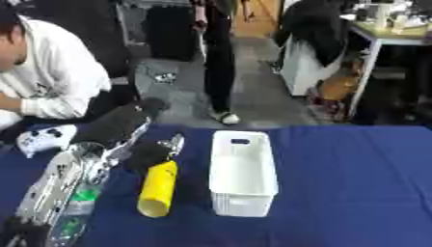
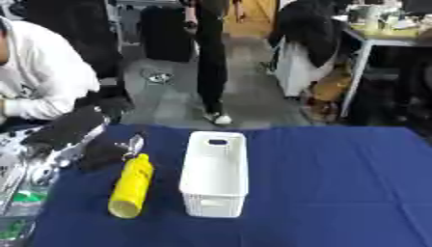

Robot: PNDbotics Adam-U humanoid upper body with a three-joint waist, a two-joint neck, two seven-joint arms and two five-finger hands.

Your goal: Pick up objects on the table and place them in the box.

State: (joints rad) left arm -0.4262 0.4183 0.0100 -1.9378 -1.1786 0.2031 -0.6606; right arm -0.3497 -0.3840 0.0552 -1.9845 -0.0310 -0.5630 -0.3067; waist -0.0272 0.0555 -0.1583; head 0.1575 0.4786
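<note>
The left hand (image 1: pixel 150 153) is in view — whether its fingers close on the yellow bottle (image 1: pixel 158 189) is unclear. The bottle lies on the blue table (image 1: pixel 354 183), just left of the white box (image 1: pixel 243 171).

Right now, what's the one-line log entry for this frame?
left hand: in view, grip on yellow bottle unclear | white box: right of bottle, looks empty | right hand: not in view | blue table

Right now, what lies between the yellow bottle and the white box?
Only bare blue tablecloth lies between the yellow bottle and the white box; the right eye view shows this gap clearly.
</note>
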